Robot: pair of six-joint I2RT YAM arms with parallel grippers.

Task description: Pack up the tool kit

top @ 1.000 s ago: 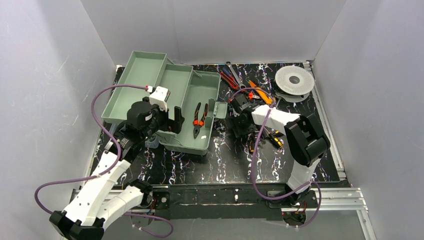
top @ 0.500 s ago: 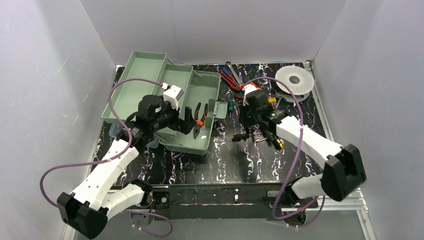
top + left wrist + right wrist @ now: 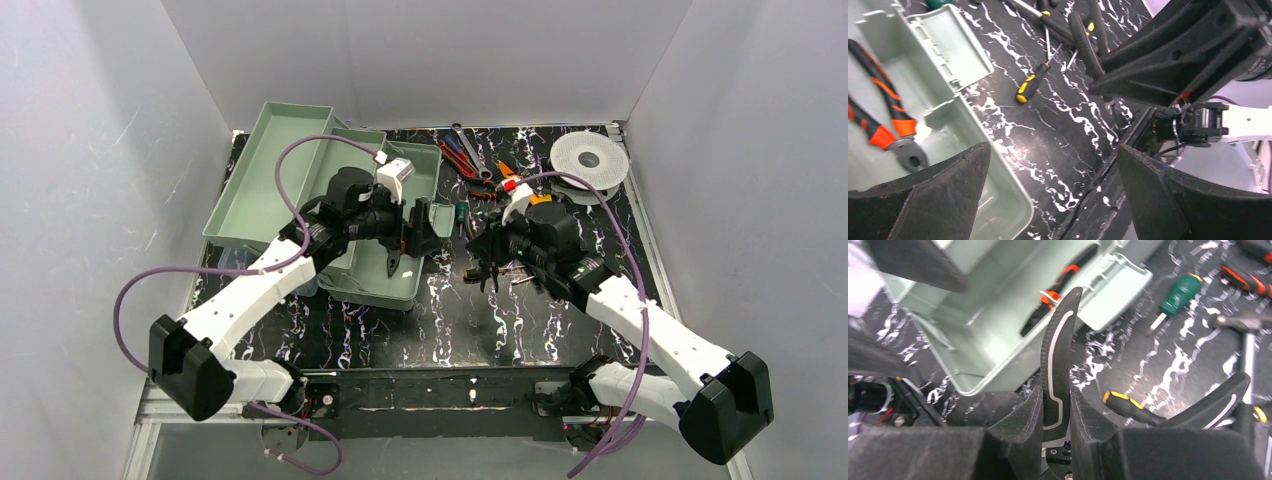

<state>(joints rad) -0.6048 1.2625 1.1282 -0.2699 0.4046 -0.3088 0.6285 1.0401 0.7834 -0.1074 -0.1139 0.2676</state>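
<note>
My right gripper (image 3: pixel 1055 390) is clamped on one handle of the black pliers (image 3: pixel 1060 335), above the tabletop (image 3: pixel 1193 355) just right of the open toolbox (image 3: pixel 993 335). Their long axis runs front to back, across the way to the box. My left gripper (image 3: pixel 1052 155), spread and empty, hangs over the box's right wall.

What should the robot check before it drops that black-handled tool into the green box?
1. Right gripper shut on black-handled tool: ok, one handle clamped.
2. Pale green plastic toolbox open: ok.
3. Bare floor beside orange-handled pliers inside: ok.
4. Left gripper open, empty: ok.
5. Left gripper clear of the way in: probably not ok, it hangs over the box's rim.
6. Grip firm enough: cannot tell.
</note>
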